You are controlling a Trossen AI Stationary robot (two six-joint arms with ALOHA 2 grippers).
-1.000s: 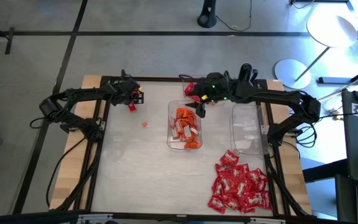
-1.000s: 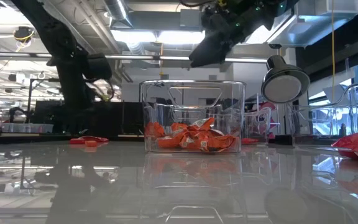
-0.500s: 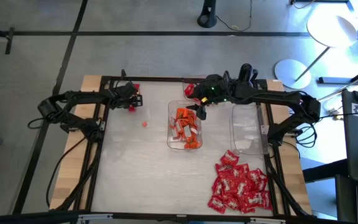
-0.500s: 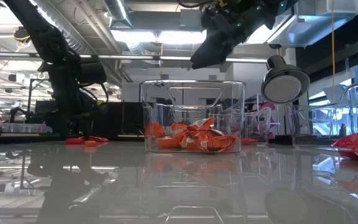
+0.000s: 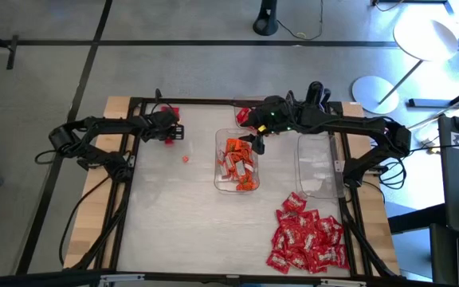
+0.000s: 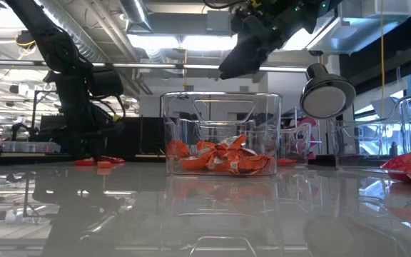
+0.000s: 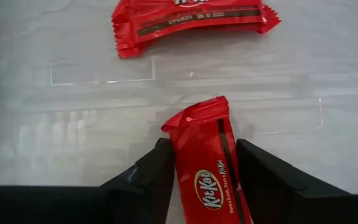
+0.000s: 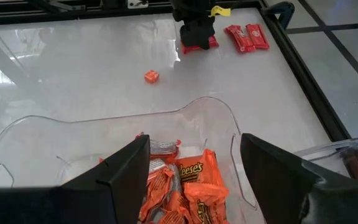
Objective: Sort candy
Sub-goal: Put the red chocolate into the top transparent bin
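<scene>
**Red wafer bar between the left jaws, orange sweets under the right**

Red wrapping lay between the left gripper's (image 7: 199, 180) two dark fingers (image 7: 149, 177): a wafer bar (image 7: 207, 167) flat on the pale counter (image 5: 182, 223), one finger close on each long side. The jaws stood part-way in around it; whether they had truly clamped it could not be told. Just ahead of those jaws lay a second red bar (image 7: 188, 22), crosswise and apart from the first. Seen from above, a tiny orange sweet (image 5: 186, 159) sat alone on the counter, a little way off from the left gripper toward the middle tray.

The right gripper (image 8: 194, 165) hung with its jaws spread wide and holding nothing, directly over the far end of a clear tray (image 5: 217, 159) that held orange wrapped sweets (image 8: 188, 186). Beside that gripper, a second clear tray (image 5: 317, 163) stood with no sweets visible in it. Beyond that tray, well away from both jaws, a big heap of red sweets (image 5: 307, 241) was spread on the counter.
</scene>
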